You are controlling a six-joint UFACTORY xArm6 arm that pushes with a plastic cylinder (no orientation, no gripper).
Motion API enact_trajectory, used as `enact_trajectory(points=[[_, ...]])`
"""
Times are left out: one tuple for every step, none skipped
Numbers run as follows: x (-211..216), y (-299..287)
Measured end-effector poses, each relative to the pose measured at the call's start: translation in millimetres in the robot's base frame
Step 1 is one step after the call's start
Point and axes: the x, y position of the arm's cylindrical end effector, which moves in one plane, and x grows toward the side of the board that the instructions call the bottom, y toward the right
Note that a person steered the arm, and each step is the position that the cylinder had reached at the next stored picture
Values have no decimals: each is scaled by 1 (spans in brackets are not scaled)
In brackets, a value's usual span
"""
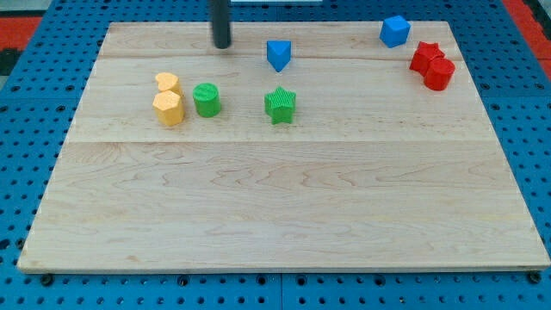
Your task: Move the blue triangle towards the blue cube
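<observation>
The blue triangle [278, 55] lies near the view's top, a little left of centre. The blue cube [394, 31] sits at the view's top right, well apart from the triangle. My tip [222, 45] rests on the board to the left of the blue triangle, with a clear gap between them, and touches no block.
A green star [280, 105] lies just below the blue triangle. A green cylinder [207, 100] sits beside a yellow hexagon [169, 108] and a yellow heart [167, 83] at the left. A red star [424, 57] and a red cylinder [439, 74] touch below the blue cube. The wooden board [284, 215] ends on a blue pegboard.
</observation>
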Motion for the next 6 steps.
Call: enact_trajectory(points=[[56,66],[23,114],[9,106],[7,103],[3,134],[-14,167]])
